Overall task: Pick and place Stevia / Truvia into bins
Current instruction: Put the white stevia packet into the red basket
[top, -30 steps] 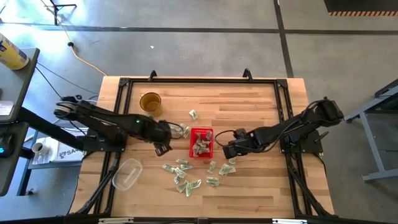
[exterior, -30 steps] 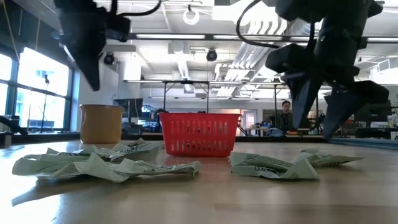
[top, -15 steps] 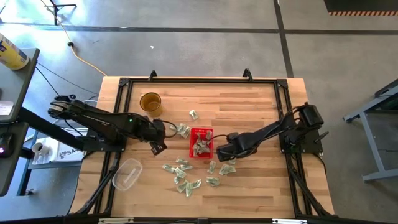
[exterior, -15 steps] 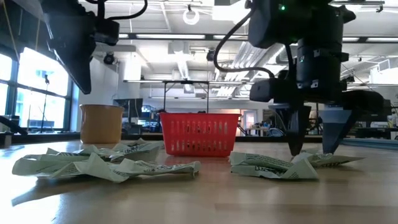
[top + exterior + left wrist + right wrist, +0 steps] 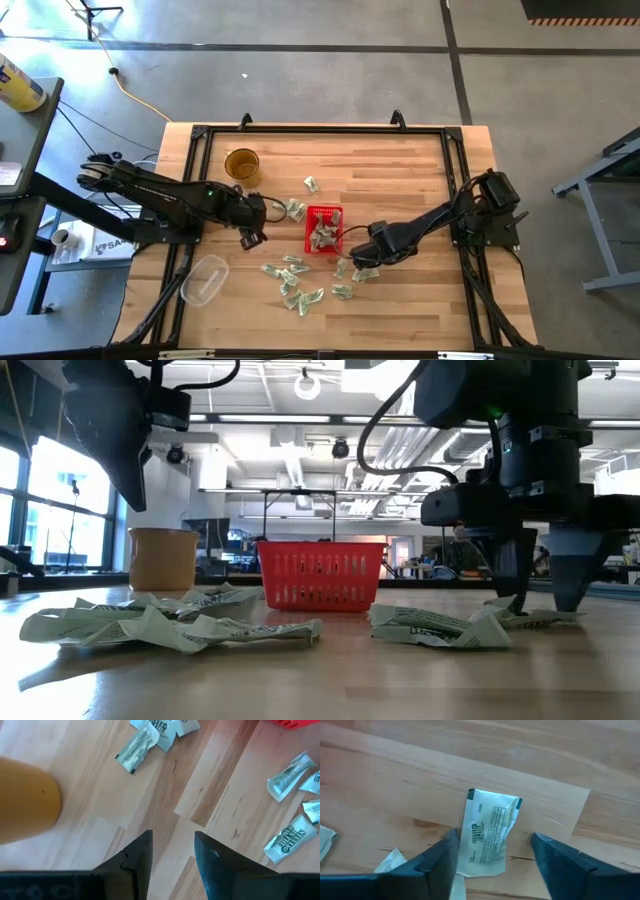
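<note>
Pale green-and-white sachets (image 5: pixel 300 285) lie flat and scattered on the wooden table, near and left of the red meshed basket (image 5: pixel 323 230), which holds several more. My right gripper (image 5: pixel 362 265) is down at the table just right of the basket's near corner. It is open, with one finger on each side of a single flat sachet (image 5: pixel 487 827) and no touch that I can see. In the low view its fingertips (image 5: pixel 520 600) reach table level. My left gripper (image 5: pixel 172 842) is open and raised over bare wood left of the basket (image 5: pixel 322 575).
A round amber cup (image 5: pixel 241 163) stands toward the far left. A clear plastic tub (image 5: pixel 204 280) sits near the left front edge. A few sachets (image 5: pixel 295 210) lie between my left gripper and the basket. The black frame (image 5: pixel 320 130) borders the table.
My right gripper has moved toward the near edge and come down from well above the table until its fingertips are at table level around a sachet. My left gripper has drawn back a little toward the table's left edge and has stayed raised.
</note>
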Robot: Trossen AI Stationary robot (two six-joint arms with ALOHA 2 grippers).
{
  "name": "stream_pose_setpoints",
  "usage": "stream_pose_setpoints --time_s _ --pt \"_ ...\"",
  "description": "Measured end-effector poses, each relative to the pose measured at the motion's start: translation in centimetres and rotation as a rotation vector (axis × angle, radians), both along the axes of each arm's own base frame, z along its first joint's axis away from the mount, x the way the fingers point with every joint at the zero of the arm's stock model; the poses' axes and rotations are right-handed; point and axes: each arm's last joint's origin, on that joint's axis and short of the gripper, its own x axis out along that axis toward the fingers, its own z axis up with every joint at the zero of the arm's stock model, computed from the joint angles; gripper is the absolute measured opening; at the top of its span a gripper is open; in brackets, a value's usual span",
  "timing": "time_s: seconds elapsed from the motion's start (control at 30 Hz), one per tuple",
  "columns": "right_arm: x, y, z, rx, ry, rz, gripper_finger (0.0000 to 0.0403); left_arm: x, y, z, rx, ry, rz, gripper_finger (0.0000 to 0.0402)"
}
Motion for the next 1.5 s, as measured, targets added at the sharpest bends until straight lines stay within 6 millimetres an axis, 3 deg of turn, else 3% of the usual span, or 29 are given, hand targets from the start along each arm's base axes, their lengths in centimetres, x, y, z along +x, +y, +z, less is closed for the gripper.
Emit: stream_pose_setpoints --time_s 0.33,0.67,0.8,0.9,0.97,1.1,1.33,1.5 --pt "0.5 -1.2 0.4 -0.016 -0.017 0.098 0.0016 0.0 0.0 0.0 0.005 0.003 -0.013 0.0179" --pt "4.1 -3.0 6.9 -0.288 -0.289 0.158 0.0004 0.0 -0.1 0.0 -0.043 -0.01 0.067 0.0179" --pt "6.7 -4.8 9.9 -0.341 -0.449 0.311 0.0012 -0.2 -0.1 -0.1 -0.072 -0.002 0.118 0.0179" --pt "8.5 -6.4 10.8 -0.298 -0.594 0.437 0.0013 -0.1 0.0 -0.1 -0.043 -0.015 0.136 0.0179" --pt "9.2 -7.6 10.5 -0.232 -0.644 0.432 0.0017 -0.1 0.1 0.0 -0.029 -0.024 0.154 0.0179" --pt "9.6 -8.9 8.5 -0.199 -0.561 0.454 0.0053 -0.1 0.0 0.0 -0.059 -0.029 0.191 0.0179" --pt "9.6 -6.5 8.6 -0.297 -0.56 0.557 0.0182 0.3 -0.1 0.1 -0.106 -0.08 0.233 0.0179" --pt "9.2 -5.3 9.1 -0.375 -0.554 0.559 0.0265 1.3 -0.5 0.1 -0.14 -0.131 0.125 0.0179"
